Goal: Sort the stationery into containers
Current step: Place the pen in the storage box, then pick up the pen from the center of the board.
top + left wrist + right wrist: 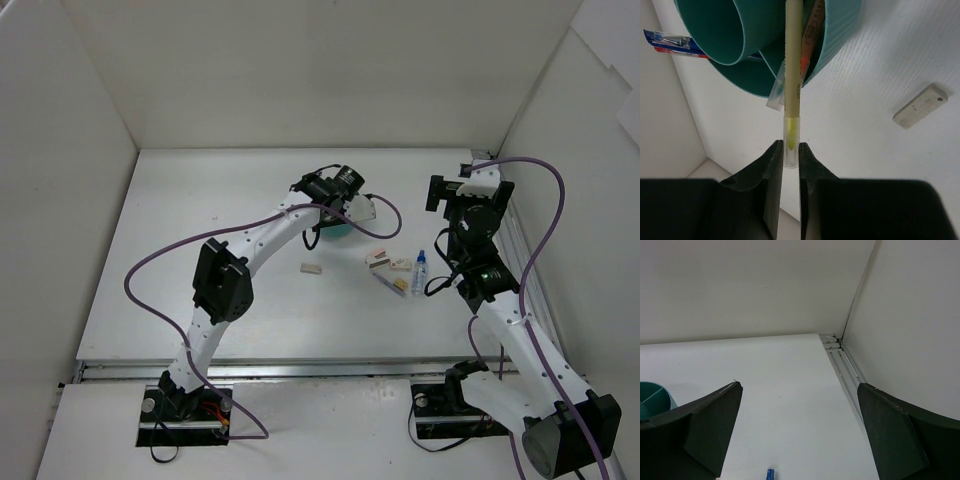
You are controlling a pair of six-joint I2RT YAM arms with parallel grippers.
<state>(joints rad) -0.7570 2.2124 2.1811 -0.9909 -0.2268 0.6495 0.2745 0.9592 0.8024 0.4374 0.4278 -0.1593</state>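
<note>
**Partway through: one pen going in, a cluster waiting**

I am judging this as the middle of the job. On the white worktop (200,290) the left arm (250,250) is reaching out over the teal organizer (336,232), which is sitting near the middle, towards the back. It is looking like a short ribbed drum with a centre cup and dividing walls. I am seeing at least one labelled pen (812,30) already leaning in a compartment. Blue and red pens (670,42) are showing past its rim, and I cannot tell whether they are in it or beside it.

The left fingers (771,165) are clamping the clear-capped end of a pale yellow pen (791,75). Its barrel is running up across the organizer's rim and out of the wrist view, so I am not able to say whether its tip is seated. The right fingers (715,410) are standing wide apart with nothing between them, hovering over the right side of the worktop.

What I am counting as left to do:
- A small cluster to the right of the organizer: two beige erasers (378,258), a thin pen and a small yellow block just beside them, and the little blue-capped bottle (419,265) at its right edge.
- One lone eraser (311,268), lying apart in front of the organizer.
</note>
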